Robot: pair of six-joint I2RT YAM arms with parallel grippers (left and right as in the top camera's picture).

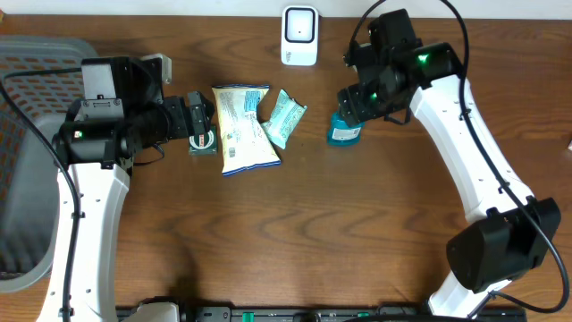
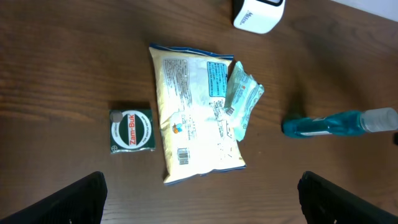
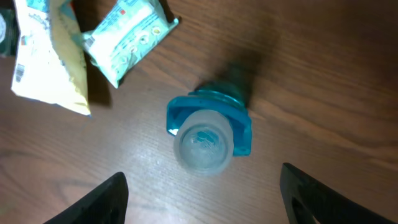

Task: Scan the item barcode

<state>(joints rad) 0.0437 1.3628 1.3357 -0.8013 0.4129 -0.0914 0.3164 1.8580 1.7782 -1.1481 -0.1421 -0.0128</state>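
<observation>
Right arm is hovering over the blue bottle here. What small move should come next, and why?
Probably lower the right pincer straight down around the blue bottle and close on it. The bottle stands upright on the table with its clear cap roughly centred between the open fingers. Nothing is held yet, and it has to be lifted to reach the scanner.

"Zam-Buk" on small green box (image 2: 130, 130), white pouch (image 2: 189, 124) print too small to read
</observation>
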